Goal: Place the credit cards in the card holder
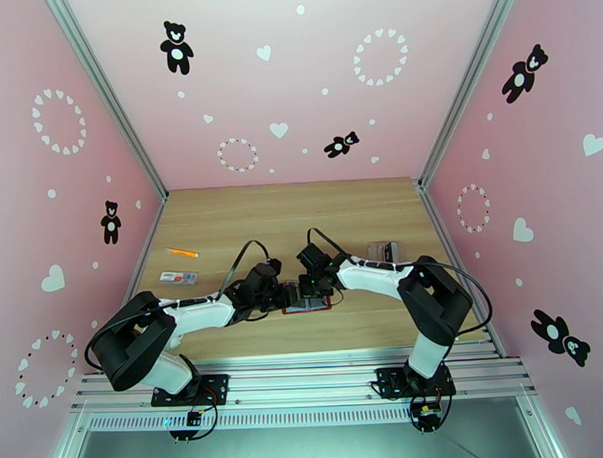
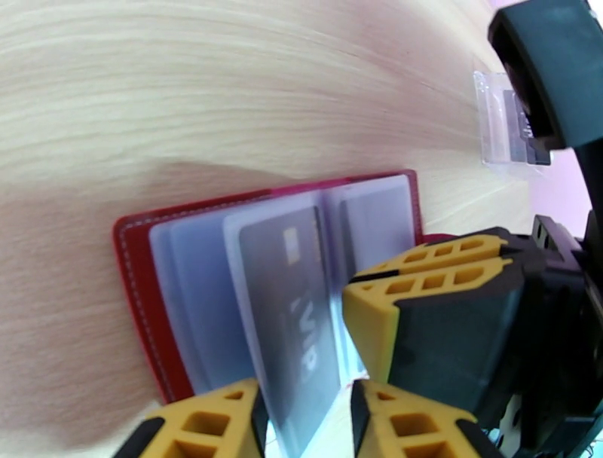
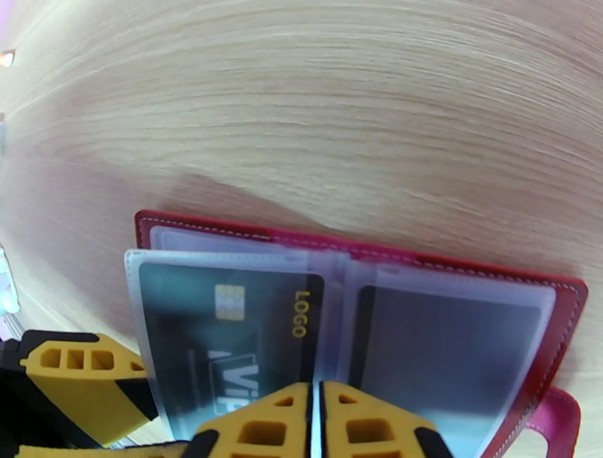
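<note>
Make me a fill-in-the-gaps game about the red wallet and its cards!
1. The holder lies ___ on the table.
2. The gold word on the card in its sleeve reads ___.
3. The holder's cover is coloured ___.
4. Seen from above, the clear case lies to the ___ of the holder.

Missing words: open; LOGO; red; right.
</note>
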Robot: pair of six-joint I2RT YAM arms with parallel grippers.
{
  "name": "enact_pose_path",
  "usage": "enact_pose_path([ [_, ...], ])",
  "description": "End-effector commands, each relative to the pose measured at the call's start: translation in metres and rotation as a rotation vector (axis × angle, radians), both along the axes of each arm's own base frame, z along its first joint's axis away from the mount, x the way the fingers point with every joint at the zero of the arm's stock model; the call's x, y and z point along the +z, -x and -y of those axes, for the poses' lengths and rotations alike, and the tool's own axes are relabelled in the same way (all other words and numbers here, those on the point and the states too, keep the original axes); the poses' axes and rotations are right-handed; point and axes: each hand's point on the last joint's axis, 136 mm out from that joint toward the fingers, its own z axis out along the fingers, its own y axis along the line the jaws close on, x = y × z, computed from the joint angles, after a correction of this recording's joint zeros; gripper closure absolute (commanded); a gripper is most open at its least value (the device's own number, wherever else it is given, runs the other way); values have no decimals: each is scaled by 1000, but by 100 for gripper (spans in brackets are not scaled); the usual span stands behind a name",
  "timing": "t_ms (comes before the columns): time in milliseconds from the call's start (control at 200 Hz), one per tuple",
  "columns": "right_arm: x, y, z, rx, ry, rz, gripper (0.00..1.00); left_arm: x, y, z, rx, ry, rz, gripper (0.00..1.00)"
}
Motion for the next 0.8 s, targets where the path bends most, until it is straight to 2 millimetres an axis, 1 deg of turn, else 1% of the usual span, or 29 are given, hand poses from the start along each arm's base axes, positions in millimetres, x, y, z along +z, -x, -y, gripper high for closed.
enact_pose_path([
  [0, 11, -1, 12, -24, 3, 23, 88, 24, -4, 19, -37, 82, 30, 65],
  [90, 16, -3, 22, -44, 8, 37, 88, 27, -6, 25, -49, 93, 32, 65],
  [280, 23, -5, 53, -94, 22, 53, 87, 31, -11, 36, -67, 90, 36, 65],
  [480, 28, -1, 89, -148, 26, 65, 87, 26, -17, 62, -115, 99, 12, 65],
  [510, 29, 0, 94, -155, 27, 68, 87, 19, -16, 62, -119, 85, 0, 65],
  [525, 30, 1, 96, -159, 27, 69, 87, 27, -20, 68, -123, 98, 15, 65],
  [600, 33, 2, 106, -172, 19, 80, 87, 26, -24, 74, -132, 95, 16, 65],
  [716, 40, 2, 119, -190, 15, 98, 87, 25, -25, 77, -140, 87, 17, 65],
  [796, 46, 1, 125, -198, 17, 110, 87, 25, -24, 75, -143, 80, 20, 65],
])
